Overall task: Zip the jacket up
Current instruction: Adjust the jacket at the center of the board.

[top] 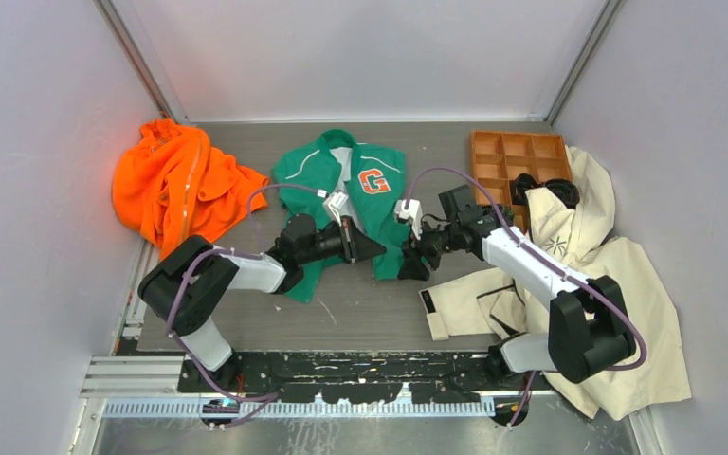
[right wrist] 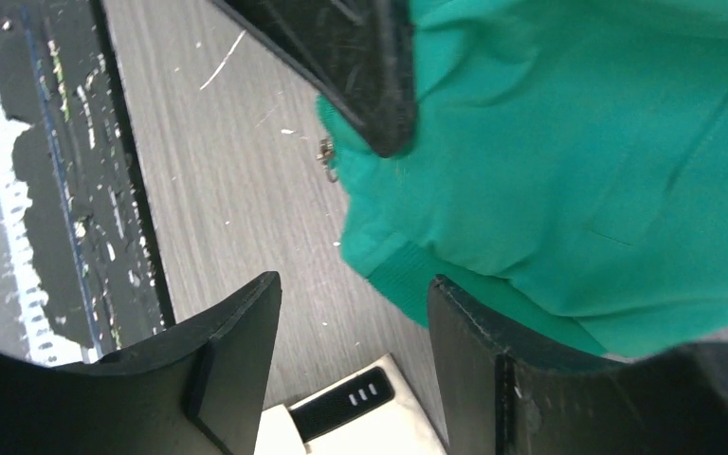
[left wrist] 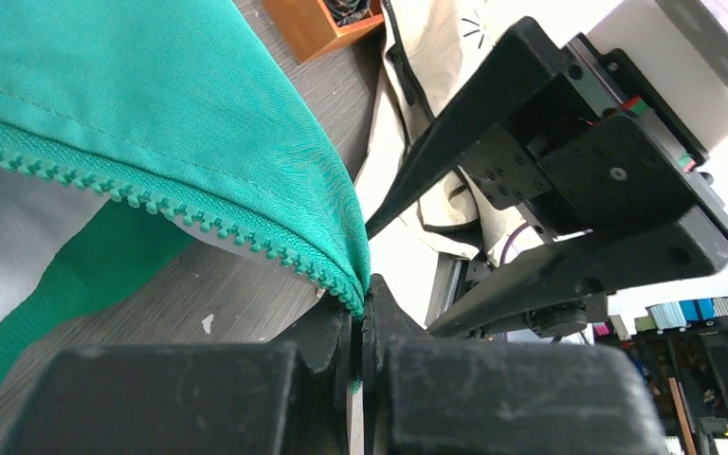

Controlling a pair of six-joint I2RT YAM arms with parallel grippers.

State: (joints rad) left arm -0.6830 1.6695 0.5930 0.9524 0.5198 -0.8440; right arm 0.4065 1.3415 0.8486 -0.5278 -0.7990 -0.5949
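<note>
Soft green woven-cloth jacket [left wrist: 152, 104], matt grey wood-grain table [right wrist: 227, 190]
Fine twill weave, low sheen; moulded green plastic zipper teeth [left wrist: 199, 220] look smooth; the table is scuffed and scratched

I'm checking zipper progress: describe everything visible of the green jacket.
The green jacket lies spread mid-table, unzipped, pale lining showing, with white piping and an orange-and-white G patch. Smooth cloth, ribbed hem. The left fingers are shut on one zipper edge's bottom end; the right fingers stand open at the hem.

Open table [top: 360, 313] below jacket [top: 315, 171]; cream coat [top: 607, 265] (right) crowds in.
</note>
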